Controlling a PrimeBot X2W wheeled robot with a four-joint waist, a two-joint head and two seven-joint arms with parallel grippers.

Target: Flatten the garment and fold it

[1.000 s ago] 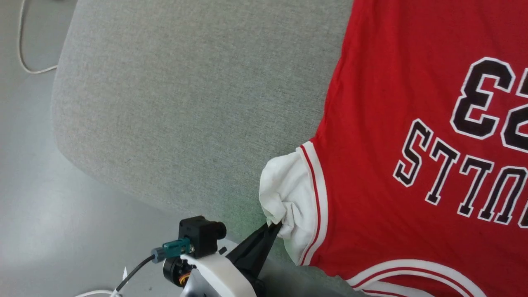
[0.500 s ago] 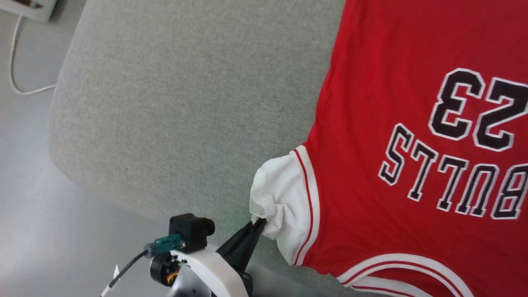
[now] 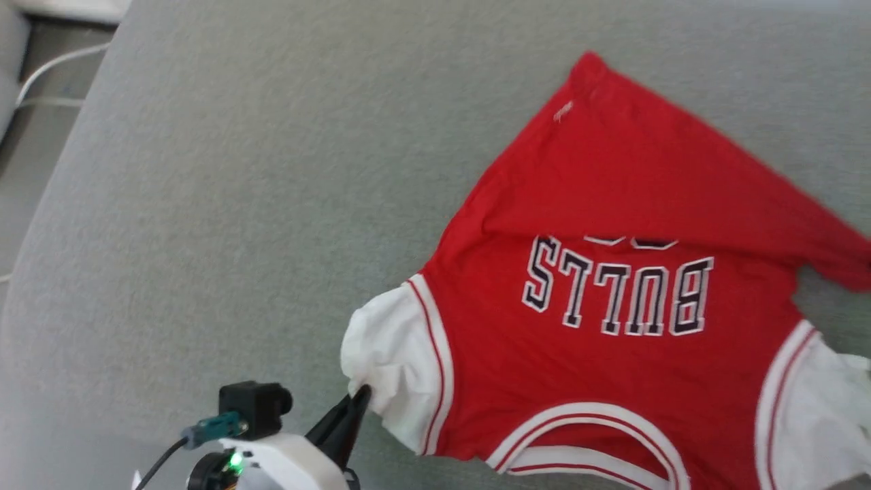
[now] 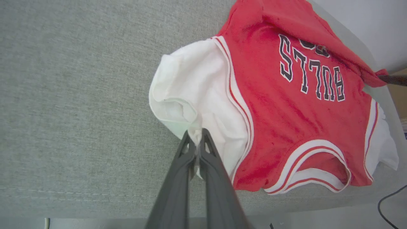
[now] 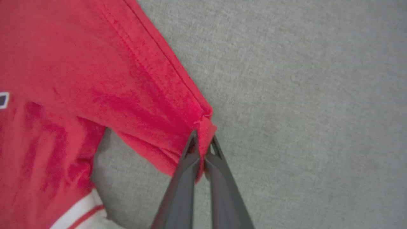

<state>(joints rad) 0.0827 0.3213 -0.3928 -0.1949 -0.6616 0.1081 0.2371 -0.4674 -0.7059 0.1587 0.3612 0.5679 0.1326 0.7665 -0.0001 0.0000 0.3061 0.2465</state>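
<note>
The garment (image 3: pixel 599 367) is a red jersey with white sleeves and black "BULLS" lettering, lying on a grey fabric surface (image 3: pixel 238 204). Its lower part is folded up over the number, so a red flap covers the top of the print. My left gripper (image 3: pixel 360 398) is shut on the bunched white sleeve (image 3: pixel 381 361) at the lower left; in the left wrist view the left gripper (image 4: pixel 197 135) pinches a ridge of that white sleeve (image 4: pixel 190 92). My right gripper (image 5: pixel 203 143) is shut on a red hem corner of the garment (image 5: pixel 127 79).
The grey surface's rounded left edge (image 3: pixel 41 224) drops to a pale floor with a white cable (image 3: pixel 47 68). Open grey fabric lies left of and behind the jersey. A dark cable (image 4: pixel 389 197) shows beyond the surface's edge in the left wrist view.
The head camera has shifted, so more of the jersey shows. The jersey's lower part now lies folded over the "23". The left gripper still holds the white sleeve.
</note>
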